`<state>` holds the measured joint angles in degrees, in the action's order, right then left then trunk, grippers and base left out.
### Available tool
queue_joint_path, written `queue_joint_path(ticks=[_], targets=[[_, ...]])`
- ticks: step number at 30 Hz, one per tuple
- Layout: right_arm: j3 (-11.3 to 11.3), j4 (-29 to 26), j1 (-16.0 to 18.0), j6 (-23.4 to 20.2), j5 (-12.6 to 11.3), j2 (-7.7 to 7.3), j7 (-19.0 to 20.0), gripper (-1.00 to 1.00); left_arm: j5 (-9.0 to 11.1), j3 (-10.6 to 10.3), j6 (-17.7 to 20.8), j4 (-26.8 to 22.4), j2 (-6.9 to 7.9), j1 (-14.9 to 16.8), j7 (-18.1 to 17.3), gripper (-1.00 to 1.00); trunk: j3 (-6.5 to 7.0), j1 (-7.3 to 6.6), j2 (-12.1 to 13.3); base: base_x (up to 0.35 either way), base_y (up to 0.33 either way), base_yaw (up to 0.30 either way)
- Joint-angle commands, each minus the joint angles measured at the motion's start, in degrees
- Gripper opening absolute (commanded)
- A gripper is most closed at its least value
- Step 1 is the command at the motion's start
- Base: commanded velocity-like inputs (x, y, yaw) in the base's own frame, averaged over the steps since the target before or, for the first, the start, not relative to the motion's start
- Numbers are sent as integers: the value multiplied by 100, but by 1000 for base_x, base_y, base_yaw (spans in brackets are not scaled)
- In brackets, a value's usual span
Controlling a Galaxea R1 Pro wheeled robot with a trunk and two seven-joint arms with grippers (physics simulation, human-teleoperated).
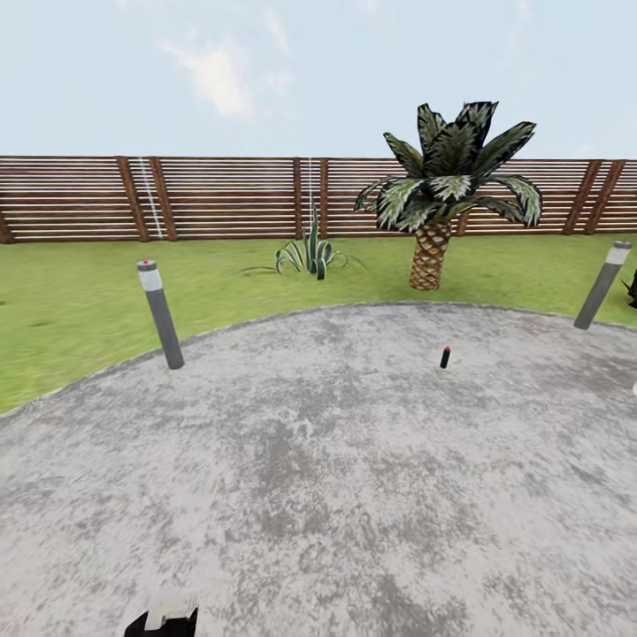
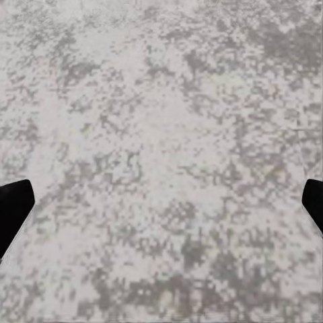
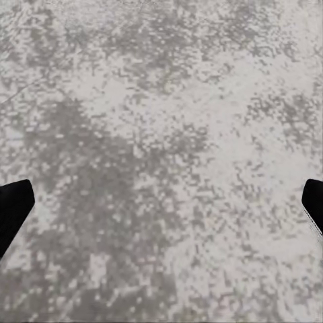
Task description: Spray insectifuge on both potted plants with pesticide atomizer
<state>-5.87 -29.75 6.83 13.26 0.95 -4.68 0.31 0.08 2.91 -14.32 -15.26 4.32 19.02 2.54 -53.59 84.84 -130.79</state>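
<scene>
Head view shows the pesticide atomizer point(image 1: 445, 356) standing upright on the round patio point(image 1: 292, 460), toward its far edge, before the palm tree point(image 1: 442, 190). Approach is in hand; next, drive closer. Left gripper point(image 2: 161, 208) and right gripper point(image 3: 161, 208) hang spread, empty. Two bollard lamps point(image 1: 161, 314) flank; nothing blocks. A spiky plant point(image 1: 310, 252) grows on the lawn point(image 1: 71, 310).
</scene>
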Motion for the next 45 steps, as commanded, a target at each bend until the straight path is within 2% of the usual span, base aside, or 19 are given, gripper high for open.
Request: queue_joint_path(ticks=[1, 45], targets=[[-11, 4, 3, 18, 10, 2, 4, 100, 0, 16, -19, 5, -2, 4, 1, 100, -5, 2, -2, 338, 0, 0], [-19, -1, 3, 20, 7, 2, -31, 100, -17, -1, -25, -4, -10, -65, 1, 100, -5, 2, -2, 338, 0, 0]])
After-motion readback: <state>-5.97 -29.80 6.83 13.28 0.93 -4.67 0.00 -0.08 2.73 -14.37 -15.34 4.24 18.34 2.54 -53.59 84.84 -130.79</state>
